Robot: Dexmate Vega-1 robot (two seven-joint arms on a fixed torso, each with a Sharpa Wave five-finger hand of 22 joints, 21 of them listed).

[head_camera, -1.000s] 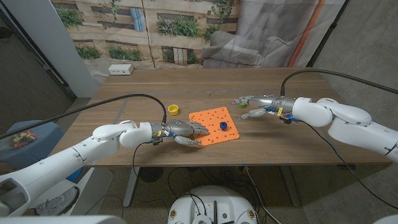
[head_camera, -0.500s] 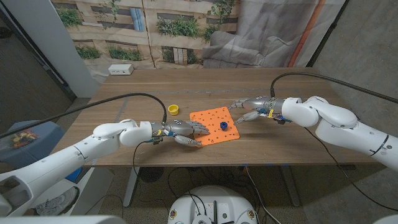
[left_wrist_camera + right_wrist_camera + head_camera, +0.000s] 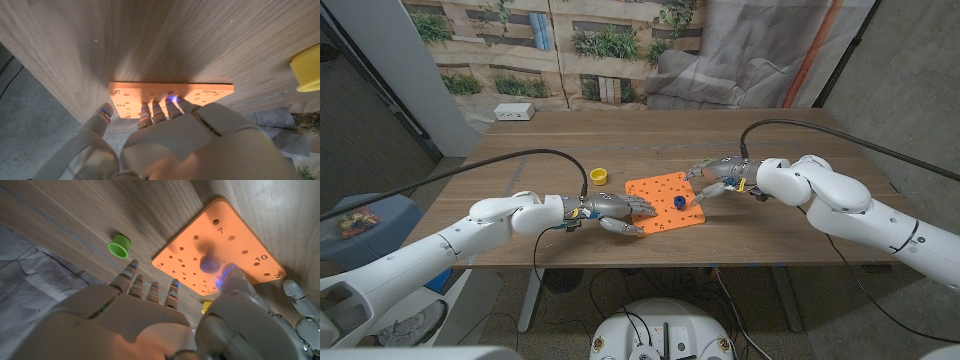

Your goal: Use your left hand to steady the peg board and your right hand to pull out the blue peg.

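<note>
Pressing peg board, left robot hand; right robot hand unclenched beside blue peg.

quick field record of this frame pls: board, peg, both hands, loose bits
board: orange peg board on the wooden table
blue peg: upright in the board, not yet pulled
left hand: fingers pressing on the board's near-left edge
right hand: open at the board's right side, fingers close to the peg; contact unclear
loose pieces: yellow cap beyond the board's left corner; green cap on the table
</note>
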